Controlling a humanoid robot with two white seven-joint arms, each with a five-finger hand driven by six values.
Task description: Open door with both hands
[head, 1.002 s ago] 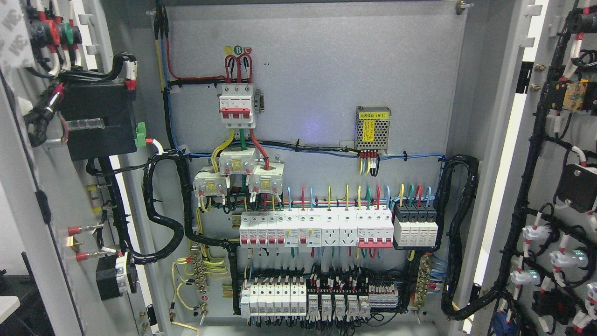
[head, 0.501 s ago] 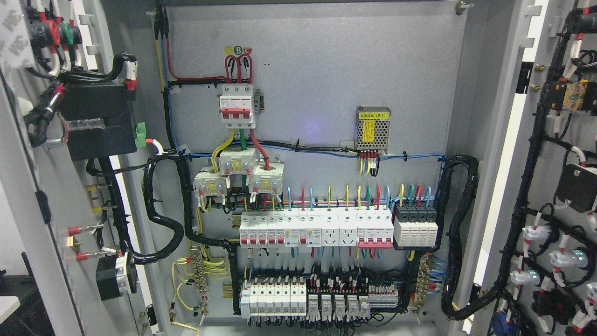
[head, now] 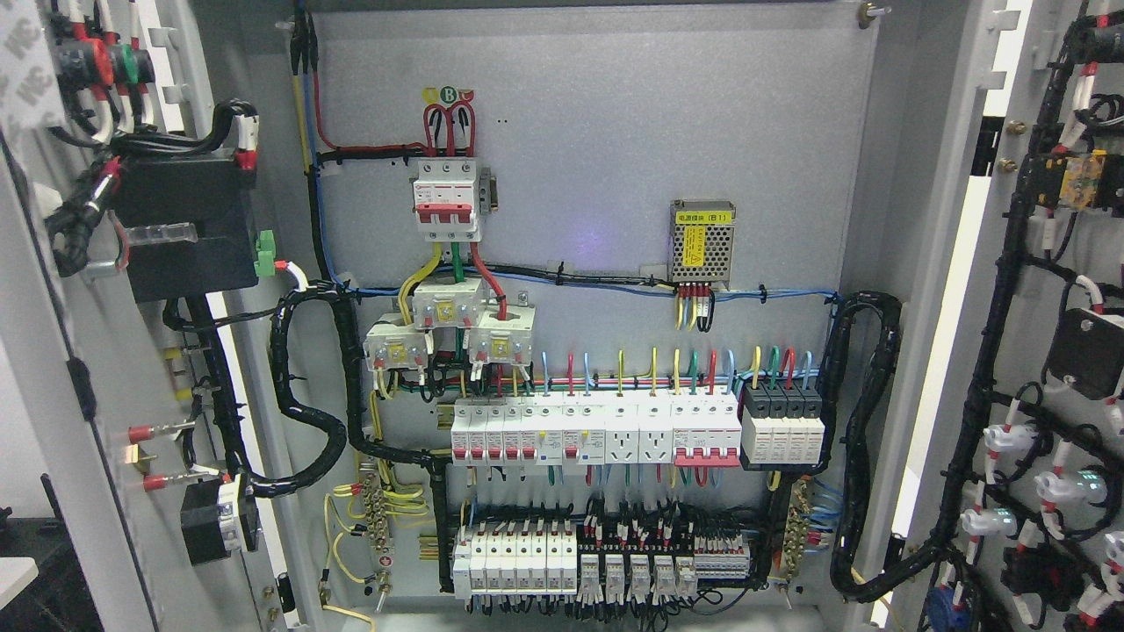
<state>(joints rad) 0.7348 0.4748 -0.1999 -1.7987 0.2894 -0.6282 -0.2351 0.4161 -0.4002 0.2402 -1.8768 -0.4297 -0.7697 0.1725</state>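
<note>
Two doors, both swung fully open: left door (head: pixel 53 369) and right door (head: pixel 1054 351) flank the grey back panel (head: pixel 597 132), inner faces turned toward the camera, long axes vertical, hinge edges next to the cabinet walls. No robot hand or arm shows in the head view, so I cannot tell whether either is open or closed. On the panel: one three-pole main breaker (head: pixel 447 197) with red toggles, upper left of panel centre; three white current transformers (head: pixel 448 329) clustered directly below it; one perforated metal power supply (head: pixel 702 241) with a yellow label, right of the breaker. Below these, one row of breakers and sockets (head: pixel 597 430) runs horizontally across the panel, ending at a black four-pole module (head: pixel 782 426) on its right. One more row of terminals and relays (head: pixel 606 557) sits under that, near the panel's bottom edge. Two black wire looms (head: pixel 307 412) (head: pixel 865 456) curve from the panel's left and right edges out to the doors. Left door carries a black box (head: pixel 184 224) near its top; right door carries several white-bodied indicator units (head: pixel 1010 439) on black harness.
</note>
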